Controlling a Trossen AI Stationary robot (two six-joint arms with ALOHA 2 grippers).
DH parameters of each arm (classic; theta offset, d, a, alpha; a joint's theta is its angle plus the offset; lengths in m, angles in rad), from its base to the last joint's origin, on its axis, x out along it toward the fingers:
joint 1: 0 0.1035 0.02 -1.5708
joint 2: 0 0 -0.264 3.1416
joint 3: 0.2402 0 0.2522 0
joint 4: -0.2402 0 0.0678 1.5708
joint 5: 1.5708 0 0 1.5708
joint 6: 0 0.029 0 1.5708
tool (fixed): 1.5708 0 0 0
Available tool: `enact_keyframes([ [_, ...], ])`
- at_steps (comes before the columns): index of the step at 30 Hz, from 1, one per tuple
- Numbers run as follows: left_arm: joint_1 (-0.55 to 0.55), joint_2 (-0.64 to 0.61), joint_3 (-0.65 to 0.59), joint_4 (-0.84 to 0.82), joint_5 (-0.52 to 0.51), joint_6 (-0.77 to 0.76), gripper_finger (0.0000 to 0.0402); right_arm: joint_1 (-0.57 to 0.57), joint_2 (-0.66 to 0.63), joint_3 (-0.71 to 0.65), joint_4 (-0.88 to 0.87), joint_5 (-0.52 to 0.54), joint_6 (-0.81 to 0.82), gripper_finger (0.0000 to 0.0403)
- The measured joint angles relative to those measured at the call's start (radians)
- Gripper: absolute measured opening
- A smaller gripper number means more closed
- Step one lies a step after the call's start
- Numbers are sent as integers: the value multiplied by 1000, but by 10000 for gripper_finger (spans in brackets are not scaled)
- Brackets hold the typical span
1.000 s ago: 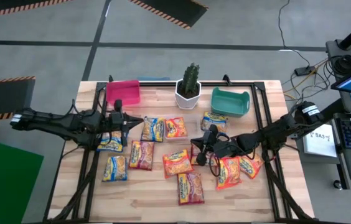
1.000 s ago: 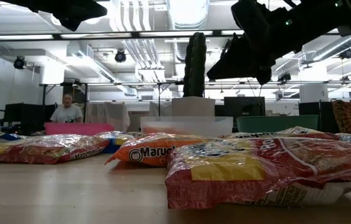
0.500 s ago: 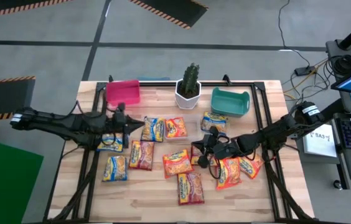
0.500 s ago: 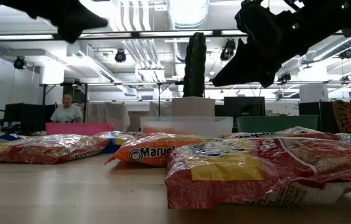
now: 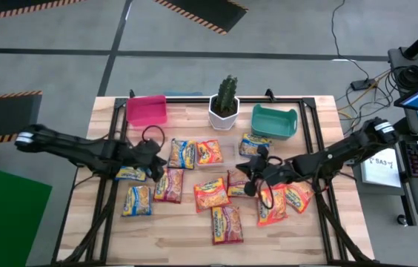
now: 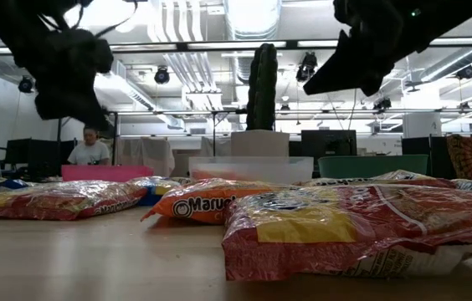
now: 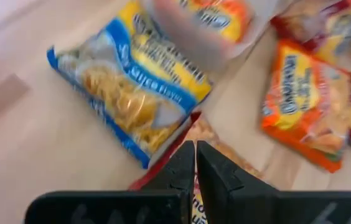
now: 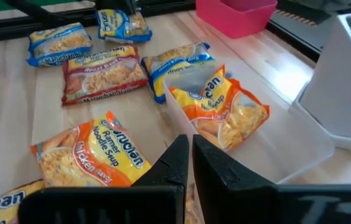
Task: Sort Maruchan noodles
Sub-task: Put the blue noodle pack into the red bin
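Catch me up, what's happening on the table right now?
Both arms hang over a scatter of Maruchan noodles, neither holding a packet. The left gripper is shut, above a yellow-and-blue packet. The right gripper is also shut, mid-table near a clear tray that holds one orange packet. The pink bin and teal bin hold no packets.

Both dark arms reach inward, low over the worktop's middle. The left gripper (image 5: 161, 167) has its fingers (image 7: 182, 167) pressed together; the right gripper (image 5: 249, 182) is likewise closed, empty.
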Motion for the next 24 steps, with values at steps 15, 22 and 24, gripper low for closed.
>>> enact_keyframes([
  [15,13,121,33,188,-2,124,86,27,-17,-92,26,10,35,13],
  [22,69,164,30,182,-168,-7,185,26,-43,-108,47,9,-1,13],
  [24,91,187,26,183,-186,-20,209,26,-60,-107,47,9,-20,13],
])
